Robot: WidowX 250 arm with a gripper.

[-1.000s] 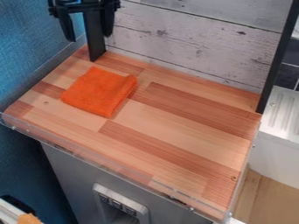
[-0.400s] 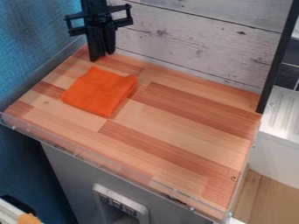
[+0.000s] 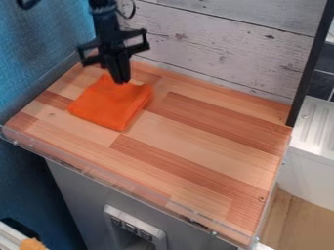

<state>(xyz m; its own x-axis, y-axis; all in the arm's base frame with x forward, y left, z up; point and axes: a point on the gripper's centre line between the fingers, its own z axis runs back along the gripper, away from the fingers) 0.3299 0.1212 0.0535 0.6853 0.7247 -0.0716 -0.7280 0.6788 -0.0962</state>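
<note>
Orange folded cloth (image 3: 104, 106) lay flat toward the back left of the wooden worktop (image 3: 209, 132), set in from the clear edging (image 3: 130, 187) along the front. The planks ran on well past it to the right and toward the front, so I judged there was ample room to shift or spread it. Working so near the back left corner, I would have kept the wrist clear of the planked wall (image 3: 215, 63) and the blue wall (image 3: 39, 39).

The cloth's right side looked thicker, with a rolled edge, and I reckoned that gave a better bite than its flat middle. To take hold there, I would have come straight down with the tips spread across the edge, pressed lightly, then closed slowly so that more than the top layer was caught.

My black gripper (image 3: 121, 82) hung over the cloth's back edge, pointing down, its fingers drawn together with nothing visible between them. From that slant I couldn't say whether the tips touched the fabric or stopped just above it, so I would have crept down the last bit.

As for hollows, the grey housing (image 3: 75, 195) below the worktop had a dark recess (image 3: 134, 241) under a row of keys.
</note>
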